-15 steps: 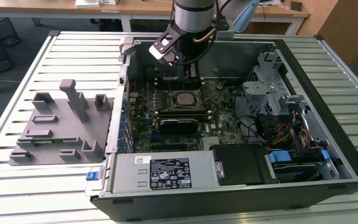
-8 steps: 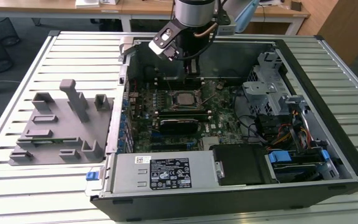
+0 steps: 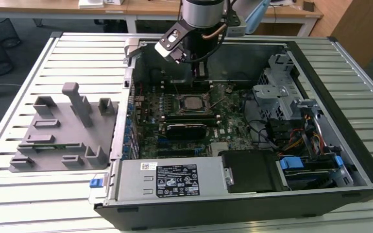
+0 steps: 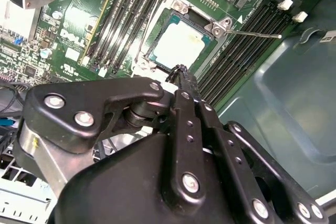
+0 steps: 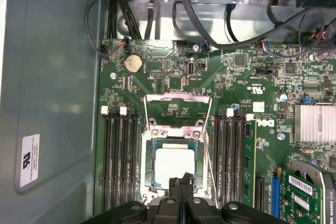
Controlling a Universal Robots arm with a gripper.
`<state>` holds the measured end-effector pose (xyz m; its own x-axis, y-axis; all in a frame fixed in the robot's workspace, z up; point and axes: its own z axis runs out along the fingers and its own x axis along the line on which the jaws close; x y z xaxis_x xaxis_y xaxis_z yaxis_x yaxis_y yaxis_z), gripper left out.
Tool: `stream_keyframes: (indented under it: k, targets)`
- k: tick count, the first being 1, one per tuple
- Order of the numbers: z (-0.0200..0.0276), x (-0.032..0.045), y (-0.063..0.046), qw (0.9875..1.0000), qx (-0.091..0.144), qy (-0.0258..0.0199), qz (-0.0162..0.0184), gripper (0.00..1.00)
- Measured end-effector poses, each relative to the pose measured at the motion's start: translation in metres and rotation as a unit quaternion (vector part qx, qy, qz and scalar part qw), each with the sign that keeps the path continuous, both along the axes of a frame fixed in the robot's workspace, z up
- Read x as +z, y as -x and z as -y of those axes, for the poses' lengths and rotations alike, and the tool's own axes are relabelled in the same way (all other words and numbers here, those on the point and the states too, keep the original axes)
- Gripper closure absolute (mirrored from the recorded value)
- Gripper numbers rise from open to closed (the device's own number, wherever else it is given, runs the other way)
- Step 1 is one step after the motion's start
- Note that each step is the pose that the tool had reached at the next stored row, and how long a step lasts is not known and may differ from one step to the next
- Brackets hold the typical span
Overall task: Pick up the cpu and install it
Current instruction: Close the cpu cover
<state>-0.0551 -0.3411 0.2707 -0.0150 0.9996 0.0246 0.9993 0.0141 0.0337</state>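
One arm [image 3: 203, 14] reaches steeply down into the open computer case [image 3: 245, 56], its wrist set so that the pincer [image 3: 201, 76] points down at the green circuit board [image 3: 149, 121]. In both wrist views the pincer [image 4: 180, 71] [image 5: 181, 181] has its two black fingers pressed together with nothing held between them. Just below and ahead of the fingertips lies the cpu [image 5: 173, 165], flat in its socket with its pale metal top facing up; in the exterior view the cpu [image 3: 192, 103] sits a little apart from the tips, not touching them. Beyond the cpu from the pincer, the socket's hinged metal frame [image 5: 176, 109] stands swung open, and in the second wrist view a thin lever [image 4: 257, 34] juts out past the cpu [image 4: 178, 45]. Long black slots [image 5: 119, 156] run along both sides of the socket. Well apart from the pincer, toward the exterior view's left and outside the case, a grey tray [image 3: 50, 145] rests on the slatted table [image 3: 18, 194].
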Motion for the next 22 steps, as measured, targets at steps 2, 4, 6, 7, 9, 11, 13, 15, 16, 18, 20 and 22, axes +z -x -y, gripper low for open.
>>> stream_keyframes:
  k: [2, 4, 6, 7, 9, 11, 13, 15, 16, 18, 20, 22]
  targets:
    - [0.0000, 0.0000, 0.000, 1.0000, 0.000, 0.0000, 0.0001, 0.89]
    - [0.0000, 0.0001, 0.000, 1.0000, 0.000, 0.0000, 0.0000, 0.89]
    - [0.0000, 0.0001, 0.000, 1.0000, 0.000, 0.0000, 0.0000, 0.89]
    - [0.0001, 0.0008, 0.000, 1.0000, 0.000, 0.0003, -0.0001, 0.89]
    - [0.0000, 0.0028, 0.000, 1.0000, 0.000, 0.0001, 0.0000, 0.89]
    - [0.0000, 0.0062, 0.000, 1.0000, 0.000, 0.0000, 0.0000, 0.89]
    - [0.0000, 0.0074, 0.000, 1.0000, 0.000, -0.0002, 0.0001, 0.89]
    - [0.0002, 0.0075, -0.002, 1.0000, 0.000, -0.0004, -0.0002, 0.89]
    - [0.0002, 0.0075, -0.005, 1.0000, 0.000, -0.0002, -0.0004, 0.89]
    - [0.0004, 0.0076, -0.009, 1.0000, 0.000, -0.0002, -0.0006, 0.89]
    - [0.0008, 0.0076, -0.012, 1.0000, 0.000, -0.0004, -0.0006, 0.89]
    - [0.0015, 0.0075, -0.012, 1.0000, 0.000, -0.0004, -0.0006, 0.89]
